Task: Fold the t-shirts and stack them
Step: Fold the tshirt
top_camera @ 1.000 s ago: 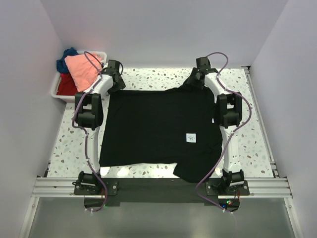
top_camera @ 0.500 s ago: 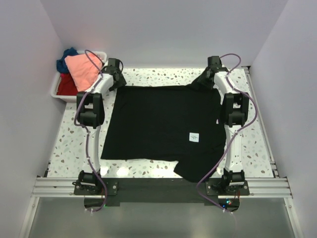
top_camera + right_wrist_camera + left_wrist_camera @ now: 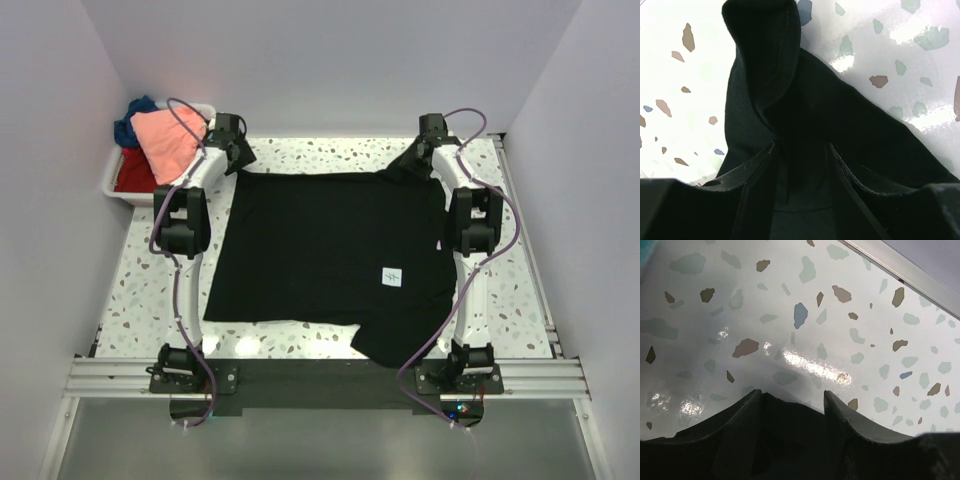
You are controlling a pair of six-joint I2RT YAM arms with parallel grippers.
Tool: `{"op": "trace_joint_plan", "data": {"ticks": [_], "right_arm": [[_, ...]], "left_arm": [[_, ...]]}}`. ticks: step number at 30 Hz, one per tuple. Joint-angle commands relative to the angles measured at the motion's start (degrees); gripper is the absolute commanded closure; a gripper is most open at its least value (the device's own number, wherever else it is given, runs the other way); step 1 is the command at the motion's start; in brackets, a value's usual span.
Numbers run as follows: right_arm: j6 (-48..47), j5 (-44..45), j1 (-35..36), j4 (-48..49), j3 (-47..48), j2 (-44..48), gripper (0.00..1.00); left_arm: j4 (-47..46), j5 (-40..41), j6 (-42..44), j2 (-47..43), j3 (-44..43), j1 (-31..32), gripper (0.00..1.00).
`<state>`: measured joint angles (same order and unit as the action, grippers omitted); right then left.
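Black cloth covers most of the speckled table (image 3: pixel 150 290): the black t-shirt (image 3: pixel 330 250) lies spread nearly flat between the two arms, its small white neck label (image 3: pixel 391 277) showing right of centre and one sleeve or corner hanging toward the near edge on the right. The step in hand looks like the laying-out that comes before the first fold; no fold is made yet. Both arms reach far across the table, stretched out along the shirt's two sides. The left gripper (image 3: pixel 238 152) hovers just beyond the shirt's far left corner, jaws standing wide, with bare table ahead of its tips in the wrist view and no cloth plainly caught. The right gripper (image 3: pixel 418 158) is at the far right corner, tilted down, with its fingers apart over the black cloth and nothing pinched between them yet. The next move probably calls for gripping both far corners and carrying them toward the near edge. At the far left, the white bin (image 3: pixel 112 180) holds the salmon-pink shirt (image 3: pixel 165 140), the red shirt (image 3: pixel 132 175) and the dark blue shirt (image 3: pixel 135 110), heaped and unfolded.
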<state>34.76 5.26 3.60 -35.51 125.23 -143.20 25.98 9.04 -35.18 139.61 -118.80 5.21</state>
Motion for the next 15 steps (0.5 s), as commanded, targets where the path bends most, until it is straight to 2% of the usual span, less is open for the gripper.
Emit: {"op": "trace_joint_plan", "data": {"ticks": [1,10,15], "right_arm": [[-0.75,2.21,-0.34,-3.78,-3.50,-2.09,0.54],[-1.01,2.74,-0.34,-4.04,-2.97,-2.00,0.54],[-0.84,2.65,-0.34,-4.13,-3.06,-2.00,0.54]], "left_arm": [[-3.56,-1.48,-1.56,-0.22,-1.78,-0.64,0.46],[-3.04,-1.57,-1.47,0.66,-1.69,-0.64,0.54],[-2.77,-1.92,-1.12,0.84,-1.61,-0.55,0.75]]}}
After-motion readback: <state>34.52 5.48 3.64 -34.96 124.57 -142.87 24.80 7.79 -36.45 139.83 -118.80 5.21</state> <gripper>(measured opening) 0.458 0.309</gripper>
